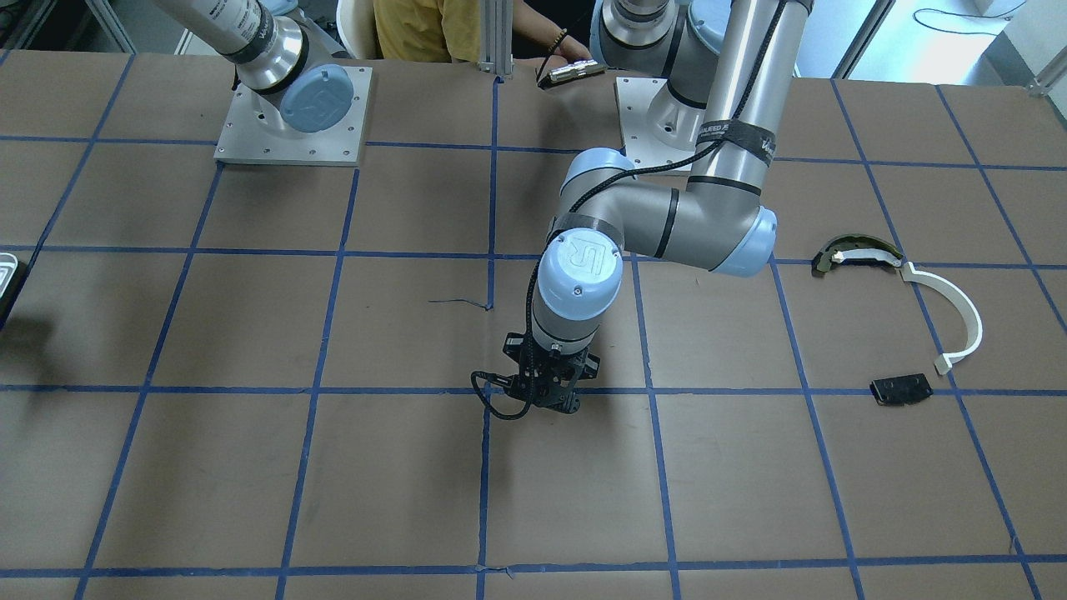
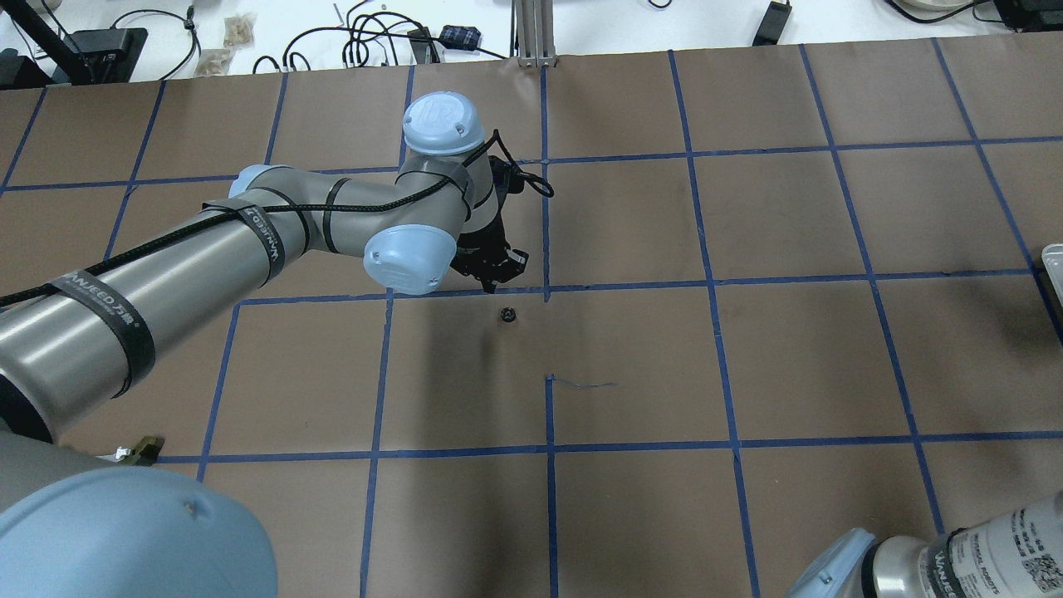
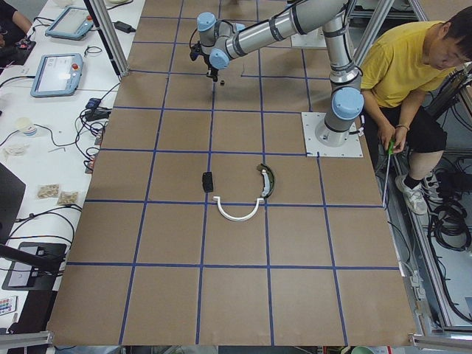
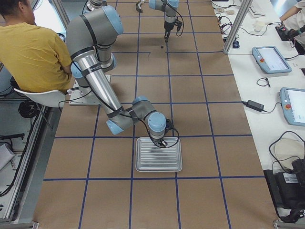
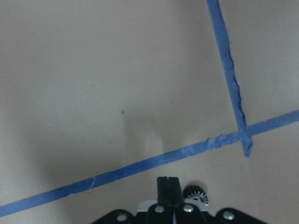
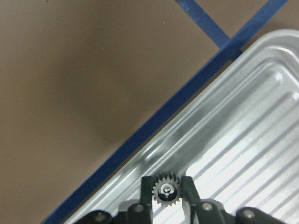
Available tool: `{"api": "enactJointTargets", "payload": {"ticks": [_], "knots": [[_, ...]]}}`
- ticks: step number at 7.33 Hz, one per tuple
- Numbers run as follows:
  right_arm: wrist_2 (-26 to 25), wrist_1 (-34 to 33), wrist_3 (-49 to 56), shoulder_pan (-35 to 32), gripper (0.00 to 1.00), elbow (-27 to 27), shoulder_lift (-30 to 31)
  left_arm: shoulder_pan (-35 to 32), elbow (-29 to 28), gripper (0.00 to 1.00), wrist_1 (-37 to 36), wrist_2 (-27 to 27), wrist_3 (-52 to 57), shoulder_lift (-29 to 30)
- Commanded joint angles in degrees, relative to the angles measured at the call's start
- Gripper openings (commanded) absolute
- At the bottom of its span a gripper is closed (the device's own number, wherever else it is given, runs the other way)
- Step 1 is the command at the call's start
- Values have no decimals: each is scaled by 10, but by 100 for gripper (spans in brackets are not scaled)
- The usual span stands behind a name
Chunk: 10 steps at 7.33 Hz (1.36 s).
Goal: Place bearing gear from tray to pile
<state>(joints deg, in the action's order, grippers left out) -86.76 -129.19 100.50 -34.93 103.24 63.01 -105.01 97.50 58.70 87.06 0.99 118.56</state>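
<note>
right gripper [image 6: 167, 186] pinches bearing gear [image 6: 167, 190] over tray [image 6: 243, 116] rim.

I see the small dark toothed bearing gear [image 6: 167, 190] clamped in the right gripper [image 6: 167, 185] over the ridged silver tray [image 6: 243, 116] corner; the pile [image 1: 974, 329] lies well apart, far left.

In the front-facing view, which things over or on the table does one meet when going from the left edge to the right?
tray → left gripper → dark curved piece → white arc strip
</note>
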Motion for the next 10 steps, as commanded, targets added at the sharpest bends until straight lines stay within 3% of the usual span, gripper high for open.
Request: {"api": "enactJointTargets", "payload": {"ticks": [1, 2, 5, 6, 8, 9, 10], "knots": [[4, -2, -105, -7, 0, -1, 30, -16, 4, 93, 9, -2, -11, 11], [32, 9, -176, -35, 0, 7, 63, -25, 4, 95, 8, -2, -11, 12], [32, 124, -499, -218, 0, 14, 167, -30, 6, 95, 10, 0, -18, 14], [34, 126, -597, -270, 0, 27, 183, -30, 6, 90, 10, 0, -20, 19], [41, 118, -730, -341, 0, 52, 196, -30, 6, 58, 10, 0, -20, 23], [41, 119, -784, -358, 0, 56, 196, -30, 6, 30, 10, 0, -20, 23], [45, 118, -832, -392, 0, 57, 195, -30, 6, 16, 11, 3, -20, 25]]}}
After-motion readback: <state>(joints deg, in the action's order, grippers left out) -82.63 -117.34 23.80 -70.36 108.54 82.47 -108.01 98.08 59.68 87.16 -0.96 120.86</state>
